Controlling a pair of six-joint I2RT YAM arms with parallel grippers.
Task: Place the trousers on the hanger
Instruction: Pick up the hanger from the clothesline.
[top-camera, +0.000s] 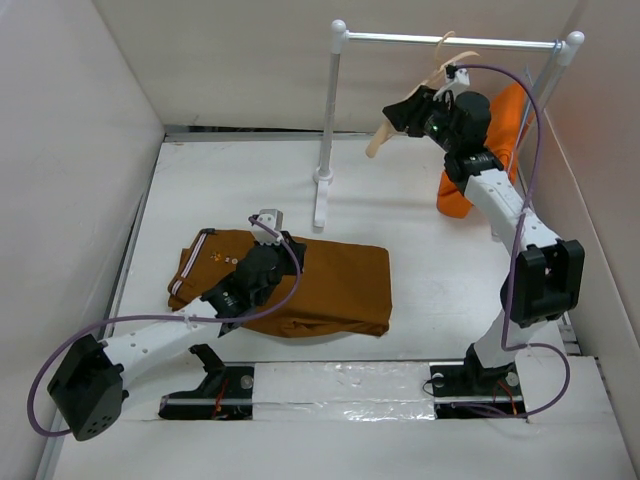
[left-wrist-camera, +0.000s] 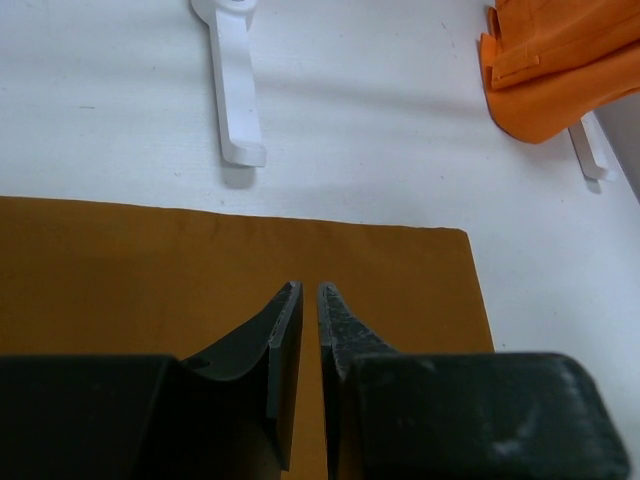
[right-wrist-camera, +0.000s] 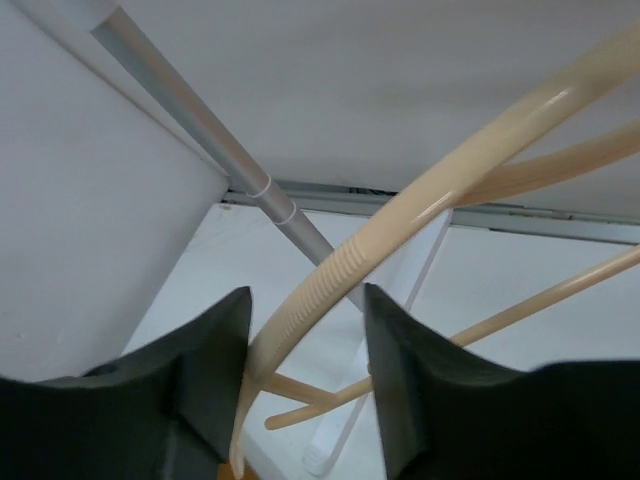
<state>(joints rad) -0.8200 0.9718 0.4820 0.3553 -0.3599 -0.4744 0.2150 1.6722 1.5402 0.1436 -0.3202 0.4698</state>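
The white rack (top-camera: 450, 41) is carrying the hanger (top-camera: 378, 140) and, behind the right arm, an orange garment (top-camera: 510, 115). The right gripper (right-wrist-camera: 307, 292) is reaching up there, its jaws standing wide on either side of one curved hanger arm, not clamping it. The trousers (top-camera: 330, 285) are lying folded on the white table (top-camera: 230, 180), directly under the left gripper (left-wrist-camera: 309, 290), whose jaws are showing only a thin slit and holding nothing. Ahead of its fingertips the trousers' far edge is showing, then the rack's foot (left-wrist-camera: 235, 80). White walls are closing in the table. I cannot tell whether the left fingertips are touching the cloth. The left arm is covering part of the trousers, and the hanger's hook is showing above the right gripper.
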